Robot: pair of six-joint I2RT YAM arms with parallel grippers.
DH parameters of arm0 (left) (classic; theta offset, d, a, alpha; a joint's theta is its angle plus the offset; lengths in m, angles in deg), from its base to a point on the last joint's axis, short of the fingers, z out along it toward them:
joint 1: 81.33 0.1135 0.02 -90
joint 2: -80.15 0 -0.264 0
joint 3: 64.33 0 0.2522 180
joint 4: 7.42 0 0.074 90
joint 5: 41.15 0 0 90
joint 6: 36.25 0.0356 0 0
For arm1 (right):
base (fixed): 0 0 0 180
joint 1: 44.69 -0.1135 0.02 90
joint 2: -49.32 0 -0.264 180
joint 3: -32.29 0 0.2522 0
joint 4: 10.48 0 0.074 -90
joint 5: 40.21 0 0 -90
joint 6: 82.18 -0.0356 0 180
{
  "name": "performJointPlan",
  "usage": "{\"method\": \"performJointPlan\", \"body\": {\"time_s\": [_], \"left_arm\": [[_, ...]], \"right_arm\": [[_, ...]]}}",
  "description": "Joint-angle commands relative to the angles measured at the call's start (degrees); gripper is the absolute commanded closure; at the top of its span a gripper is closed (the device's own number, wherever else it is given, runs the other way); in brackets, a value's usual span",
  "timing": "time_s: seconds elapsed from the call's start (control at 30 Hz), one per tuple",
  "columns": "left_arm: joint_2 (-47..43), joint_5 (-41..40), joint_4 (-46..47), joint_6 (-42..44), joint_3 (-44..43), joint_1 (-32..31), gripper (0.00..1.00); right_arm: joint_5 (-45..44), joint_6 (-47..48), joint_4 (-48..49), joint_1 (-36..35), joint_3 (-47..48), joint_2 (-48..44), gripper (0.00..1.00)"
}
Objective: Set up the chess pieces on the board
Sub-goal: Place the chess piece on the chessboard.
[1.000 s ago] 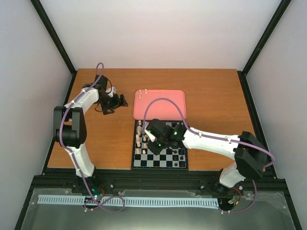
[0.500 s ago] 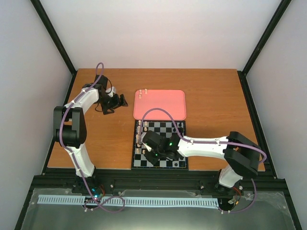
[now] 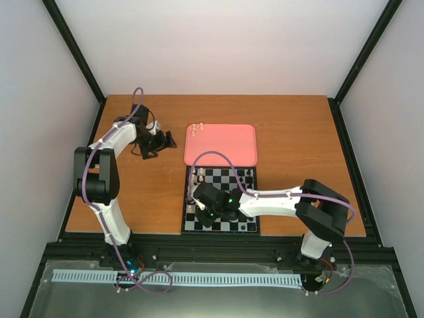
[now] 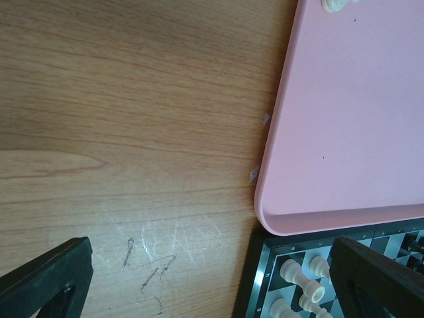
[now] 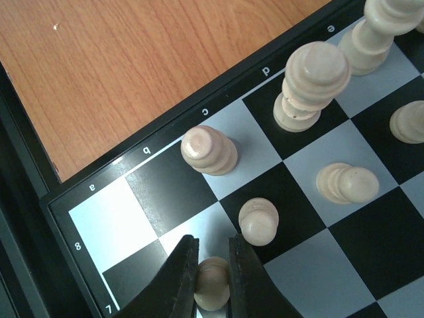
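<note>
While my right gripper (image 5: pixel 212 262) hangs low over the board (image 5: pixel 112 222), I list:
- Right fingers (image 5: pixel 182 271): narrow, pinching one pale pawn (image 5: pixel 212 286) near the corner lettered a and 8. I cannot tell whether it touches the board.
- The chess pieces (image 5: pixel 209 151): several stand upright on squares along that same edge.
- Left gripper (image 4: pixel 212 281): jaws wide, nothing between them, over the bare table (image 4: pixel 132 99) beside the pink tray (image 4: pixel 344 132).
- Tray: three pale pieces (image 3: pixel 197 126) at its far left corner.

Right fingers (image 5: pixel 180 277) pinched close together; left fingers (image 4: pixel 45 281) spread wide apart
</note>
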Motion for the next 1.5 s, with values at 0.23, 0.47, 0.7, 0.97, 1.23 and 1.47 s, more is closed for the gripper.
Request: {"method": "performJointPlan", "body": {"time_s": [0.23, 0.47, 0.7, 0.97, 1.23, 1.47], "left_arm": [[-2.37, -0.49, 0.67, 0.56, 0.17, 0.25, 0.0], [-2.26, -0.52, 0.66, 0.58, 0.18, 0.26, 0.0], [-2.11, -0.5, 0.79, 0.61, 0.28, 0.22, 0.0], [-1.76, -0.43, 0.79, 0.62, 0.0, 0.23, 0.0], [-1.93, -0.52, 0.66, 0.74, 0.18, 0.25, 0.0], [-1.9, -0.62, 0.65, 0.69, 0.05, 0.19, 0.0]], "right_arm": [[-0.32, 0.65, 2.45, -0.6, 0.66, 2.24, 0.96], [-0.63, 1.01, 2.68, -0.59, 1.18, 3.18, 0.95], [-2.21, 0.6, 1.9, -0.52, 1.52, 3.42, 0.95], [-2.93, 0.88, 0.98, -0.41, 2.37, 4.09, 0.95], [-3.5, 1.24, 0.64, -0.41, 2.91, 4.77, 0.95], [-3.4, 1.61, 0.56, -0.43, 2.79, 4.69, 0.95]]}}
